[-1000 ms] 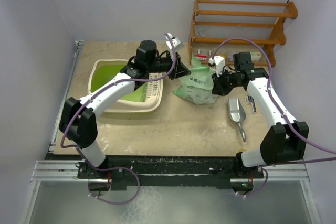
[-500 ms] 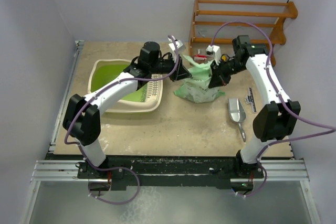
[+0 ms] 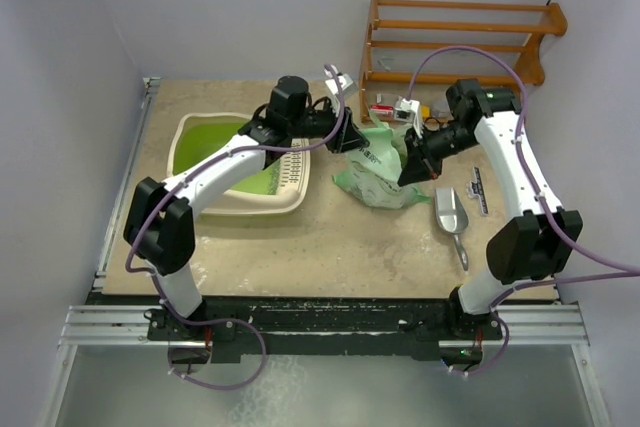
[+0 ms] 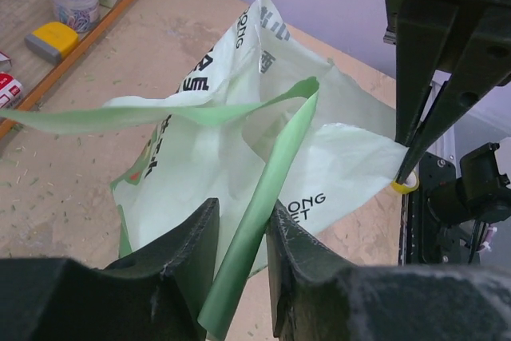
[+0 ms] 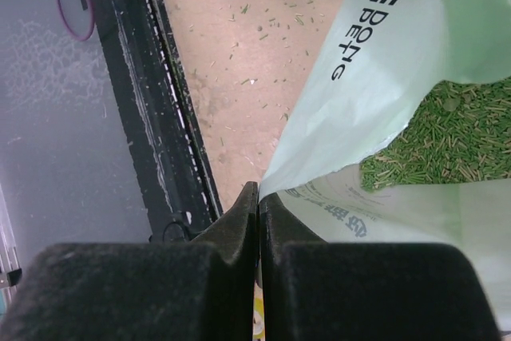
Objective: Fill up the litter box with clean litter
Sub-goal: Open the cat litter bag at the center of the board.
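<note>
The bag's mouth is being handled with both grippers. The right gripper (image 3: 413, 169), hanging open beside the pale green litter bag (image 3: 378, 175) a second ago, is now being held shut on the bag's edge. In the right wrist view the film is being pinched at the very tips of the closed fingers (image 5: 249, 212).

The left gripper (image 3: 350, 137), clamped a moment ago, is being closed again. In the left wrist view its jaws are still slightly open, and a twisted strip of the bag's torn mouth is running loosely between them, not yet being squeezed.

By the look of it, the bag is being steadied by the right arm's hold so that it can be re-gripped by the left. No pouring is being attempted yet.

The litter (image 5: 439, 137) is being kept inside the bag. The green pellets are being shown at about two o'clock of the right fingertips, just behind the gripped film and not between the jaws. From the left gripper they are being hidden by the bag's folds.

The litter box (image 3: 240, 209) is being left at nine o'clock of the bag, under the left forearm and well apart from the right gripper. Whether any pellets are lying in its lime-green inside cannot be told from the top view.
</note>
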Controlling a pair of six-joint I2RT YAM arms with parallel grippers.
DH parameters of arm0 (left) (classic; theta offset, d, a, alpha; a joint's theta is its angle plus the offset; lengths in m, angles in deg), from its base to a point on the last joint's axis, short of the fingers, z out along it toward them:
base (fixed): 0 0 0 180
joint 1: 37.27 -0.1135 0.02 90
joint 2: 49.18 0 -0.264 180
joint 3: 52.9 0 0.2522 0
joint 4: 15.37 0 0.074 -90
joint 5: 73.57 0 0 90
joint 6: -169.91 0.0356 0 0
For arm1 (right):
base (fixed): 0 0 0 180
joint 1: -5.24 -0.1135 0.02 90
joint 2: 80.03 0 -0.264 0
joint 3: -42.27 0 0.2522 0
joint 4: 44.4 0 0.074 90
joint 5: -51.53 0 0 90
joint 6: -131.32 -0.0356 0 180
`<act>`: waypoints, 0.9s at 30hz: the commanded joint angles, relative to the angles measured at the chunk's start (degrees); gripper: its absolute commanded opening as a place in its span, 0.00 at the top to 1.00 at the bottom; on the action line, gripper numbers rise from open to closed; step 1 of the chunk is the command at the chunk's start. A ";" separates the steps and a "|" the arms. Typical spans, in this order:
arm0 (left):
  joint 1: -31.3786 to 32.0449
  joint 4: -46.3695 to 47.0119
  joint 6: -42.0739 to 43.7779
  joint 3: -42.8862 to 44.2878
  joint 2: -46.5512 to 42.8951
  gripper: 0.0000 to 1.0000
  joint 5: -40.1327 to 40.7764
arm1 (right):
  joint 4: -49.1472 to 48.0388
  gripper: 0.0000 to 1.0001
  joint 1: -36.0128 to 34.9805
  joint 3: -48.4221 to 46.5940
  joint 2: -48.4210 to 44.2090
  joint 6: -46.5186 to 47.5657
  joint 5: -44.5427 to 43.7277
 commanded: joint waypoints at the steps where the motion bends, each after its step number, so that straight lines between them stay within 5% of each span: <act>1: -0.11 -0.76 1.99 3.29 1.75 0.79 -0.61 | 5.76 1.00 -0.31 0.17 -2.47 0.29 6.24; 5: -0.07 -1.32 2.41 4.34 2.62 0.97 -3.13 | 5.76 1.00 -0.31 0.79 -2.92 0.29 6.24; 20: -0.05 2.30 0.44 8.41 5.30 0.97 -6.72 | 5.76 1.00 2.62 3.33 -12.18 0.29 6.24; 24: -0.05 2.56 0.30 6.30 2.72 0.72 -4.02 | 5.76 1.00 6.51 3.38 -14.23 0.29 6.24; 27: -0.13 3.05 0.38 5.16 -0.06 0.62 -1.39 | 5.76 1.00 10.82 3.89 -16.59 0.29 6.24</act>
